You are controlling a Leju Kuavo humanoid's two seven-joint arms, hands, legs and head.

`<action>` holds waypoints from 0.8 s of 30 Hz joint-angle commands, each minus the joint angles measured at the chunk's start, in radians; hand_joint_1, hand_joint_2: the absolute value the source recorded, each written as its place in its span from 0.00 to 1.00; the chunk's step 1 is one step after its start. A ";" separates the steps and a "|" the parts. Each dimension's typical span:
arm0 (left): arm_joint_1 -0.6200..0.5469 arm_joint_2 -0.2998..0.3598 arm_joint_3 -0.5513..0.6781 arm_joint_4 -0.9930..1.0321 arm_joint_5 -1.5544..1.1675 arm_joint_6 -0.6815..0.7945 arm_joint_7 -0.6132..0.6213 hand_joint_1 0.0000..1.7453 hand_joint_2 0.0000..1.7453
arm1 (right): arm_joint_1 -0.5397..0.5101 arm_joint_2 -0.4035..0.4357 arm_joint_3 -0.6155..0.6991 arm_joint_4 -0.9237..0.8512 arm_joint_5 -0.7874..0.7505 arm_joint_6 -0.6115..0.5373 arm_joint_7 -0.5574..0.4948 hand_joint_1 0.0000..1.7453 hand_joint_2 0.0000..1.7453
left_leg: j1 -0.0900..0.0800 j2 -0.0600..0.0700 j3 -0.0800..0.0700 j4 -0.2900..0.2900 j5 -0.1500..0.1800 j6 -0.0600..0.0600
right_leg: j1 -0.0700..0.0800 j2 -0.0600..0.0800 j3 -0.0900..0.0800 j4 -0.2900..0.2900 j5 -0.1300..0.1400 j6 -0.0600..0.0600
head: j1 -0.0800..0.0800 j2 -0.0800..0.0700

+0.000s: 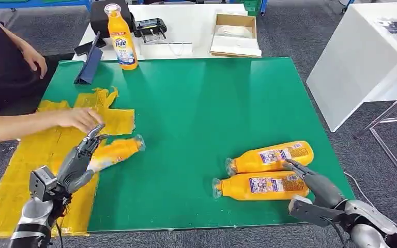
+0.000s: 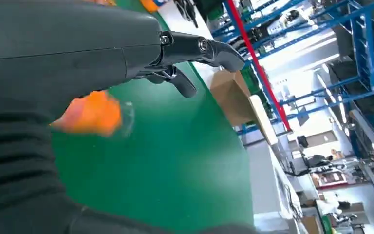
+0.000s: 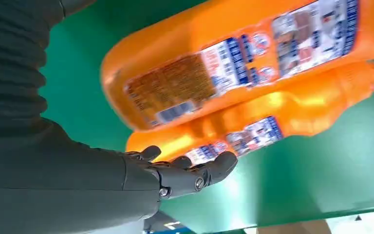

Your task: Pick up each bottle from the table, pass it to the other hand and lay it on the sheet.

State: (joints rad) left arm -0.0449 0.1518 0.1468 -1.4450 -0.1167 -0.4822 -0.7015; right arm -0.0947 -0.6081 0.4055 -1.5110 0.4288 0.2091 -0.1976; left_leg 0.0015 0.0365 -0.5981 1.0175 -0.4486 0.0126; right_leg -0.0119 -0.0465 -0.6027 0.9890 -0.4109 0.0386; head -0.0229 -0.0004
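Observation:
One orange bottle (image 1: 115, 152) (image 2: 93, 113) lies on its side, its base on the edge of the yellow sheet (image 1: 26, 170) and its cap end over the green table (image 1: 201, 103). My left hand (image 1: 80, 160) (image 2: 126, 48) hovers over that bottle's base with its fingers stretched out and holds nothing. Two more orange bottles (image 1: 271, 156) (image 1: 261, 186) lie side by side at the right front, and appear close up in the right wrist view (image 3: 233, 68) (image 3: 253, 122). My right hand (image 1: 310, 181) (image 3: 175, 175) is open at their base ends, fingertips at the bottles. Another bottle (image 1: 121, 39) stands upright at the back.
A person's hand (image 1: 80, 119) is over the sheet just beyond my left hand. A blue-grey folder (image 1: 89, 67) leans at the table's back left. Behind are a white table with a cardboard box (image 1: 235, 33) and a black device (image 1: 150, 26). A white cabinet (image 1: 362, 57) stands at the right.

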 commanded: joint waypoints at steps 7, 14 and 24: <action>-0.068 -0.023 -0.033 0.092 -0.002 -0.009 0.003 0.00 0.00 | -0.148 -0.028 0.112 0.083 0.023 0.050 0.034 0.00 1.00 | 0.001 0.000 0.003 -0.002 0.000 0.000 | 0.000 0.004 0.002 -0.001 0.001 -0.001 | 0.000 0.000; -0.083 -0.021 -0.039 0.103 -0.004 -0.001 0.003 0.00 0.00 | -0.176 -0.029 0.152 0.139 0.026 0.045 0.033 0.00 1.00 | 0.001 -0.002 0.003 -0.002 0.001 0.000 | 0.000 0.002 0.003 -0.002 0.000 -0.001 | 0.000 0.000; -0.105 -0.025 -0.053 0.126 -0.005 -0.002 0.003 0.00 0.00 | -0.201 -0.057 0.217 0.153 0.028 0.062 0.037 0.00 1.00 | 0.001 -0.003 0.004 -0.002 0.000 0.000 | 0.000 0.003 0.004 -0.001 0.000 -0.001 | 0.000 0.000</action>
State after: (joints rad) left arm -0.1090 0.1465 0.1152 -1.3977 -0.1164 -0.4875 -0.7012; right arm -0.2413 -0.6714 0.5406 -1.4355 0.4612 0.2606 -0.1644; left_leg 0.0024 0.0362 -0.5989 1.0175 -0.4480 0.0130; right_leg -0.0119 -0.0465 -0.6030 0.9892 -0.4106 0.0388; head -0.0229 -0.0004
